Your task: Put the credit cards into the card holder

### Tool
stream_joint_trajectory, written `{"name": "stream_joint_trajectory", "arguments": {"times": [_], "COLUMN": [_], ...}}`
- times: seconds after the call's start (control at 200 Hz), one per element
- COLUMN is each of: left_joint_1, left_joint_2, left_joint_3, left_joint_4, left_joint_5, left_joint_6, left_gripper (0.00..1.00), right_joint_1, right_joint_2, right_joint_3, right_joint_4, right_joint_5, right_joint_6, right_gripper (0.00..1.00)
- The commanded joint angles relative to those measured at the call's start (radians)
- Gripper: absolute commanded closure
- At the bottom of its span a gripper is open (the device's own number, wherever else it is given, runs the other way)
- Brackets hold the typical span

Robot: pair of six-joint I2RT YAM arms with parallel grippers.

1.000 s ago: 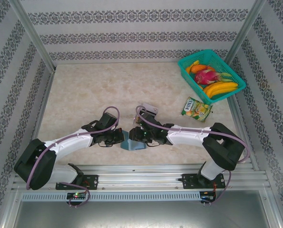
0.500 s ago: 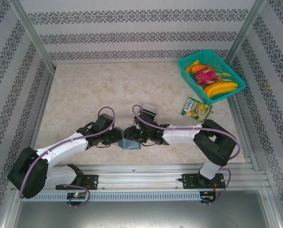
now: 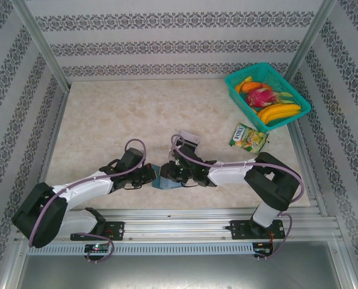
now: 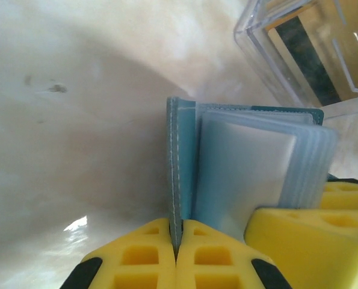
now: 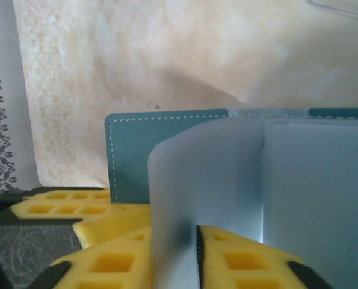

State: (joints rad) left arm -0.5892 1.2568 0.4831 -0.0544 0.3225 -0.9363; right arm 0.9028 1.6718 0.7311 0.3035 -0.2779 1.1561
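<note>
The desk (image 3: 118,114) is a pale beige, marbled slab, closed in on three sides by walls (image 3: 166,36) papered in grey ornamental bands, with two slanting metal posts (image 3: 40,42) at the far corners and an aluminium rail (image 3: 179,229) along the near edge. Two arms reach in towards the middle of the near side. There is one teal card holder (image 3: 165,180) there, standing open on the desk between the grippers. The left gripper (image 4: 177,232) is closed tight on its stitched cover (image 4: 174,156), and the right gripper (image 5: 197,232) is still part open at its clear sleeves (image 4: 245,174), not yet gripping one. One clear tray (image 3: 188,139) sits just behind the card holder; the left wrist view shows a tan-gold card (image 4: 305,60) with a dark stripe lying in it, but how many cards are stacked there cannot be told. One green-yellow packet (image 3: 248,137) lies flat to the right, apart from the tray. One teal basket (image 3: 251,68) stands at the far right corner, holding one bunch of bananas (image 3: 280,112), one pink dragon fruit (image 3: 262,96) and some orange fruit.
</note>
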Motion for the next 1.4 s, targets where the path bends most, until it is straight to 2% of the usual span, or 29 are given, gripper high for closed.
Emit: {"name": "stream_joint_trajectory", "arguments": {"times": [0.0,0.1,0.23,0.385,0.515,0.689,0.774,0.929,1.029,1.124,1.199,1.394], "left_joint_1": [-0.009,-0.008,-0.006,-0.006,-0.006,-0.006,-0.006,-0.004,-0.004,-0.005,-0.005,-0.004], "left_joint_2": [0.033,0.023,0.014,0.045,0.073,0.061,0.051,0.080,0.102,0.105,0.102,0.047], "left_joint_3": [-0.008,0.026,0.030,0.013,0.025,0.038,0.042,0.048,0.058,0.062,0.062,0.081], "left_joint_4": [0.092,0.002,-0.059,-0.021,-0.040,-0.151,-0.197,-0.193,-0.188,-0.209,-0.229,-0.329], "left_joint_5": [0.051,0.005,-0.030,-0.003,-0.010,-0.093,-0.125,-0.110,-0.093,-0.099,-0.115,-0.190], "left_joint_6": [-0.043,-0.008,0.017,0.010,0.023,0.060,0.085,0.110,0.126,0.139,0.145,0.156], "left_gripper": [1.00,1.00,1.00,1.00,1.00,1.00,0.99,0.94,0.90,0.90,0.81,0.72], "right_joint_1": [-0.020,-0.038,-0.061,-0.070,-0.053,-0.011,-0.025,-0.036,-0.020,0.001,0.003,-0.012], "right_joint_2": [-0.068,-0.135,-0.197,-0.175,-0.109,-0.025,-0.023,0.000,0.029,0.037,0.024,0.031], "right_joint_3": [-0.026,-0.039,0.012,0.018,0.077,0.183,0.147,0.120,0.134,0.162,0.170,0.177], "right_joint_4": [-0.033,-0.158,-0.458,-0.425,-0.492,-0.753,-0.740,-0.727,-0.725,-0.767,-0.778,-0.798], "right_joint_5": [0.032,0.104,0.239,0.150,0.173,0.380,0.388,0.365,0.350,0.388,0.405,0.400], "right_joint_6": [-0.013,-0.051,-0.150,-0.203,-0.232,-0.240,-0.223,-0.231,-0.240,-0.239,-0.238,-0.242], "right_gripper": [0.69,0.64,0.64,0.67,0.75,0.81,0.81,0.81,0.81,0.82,0.83,0.84]}}
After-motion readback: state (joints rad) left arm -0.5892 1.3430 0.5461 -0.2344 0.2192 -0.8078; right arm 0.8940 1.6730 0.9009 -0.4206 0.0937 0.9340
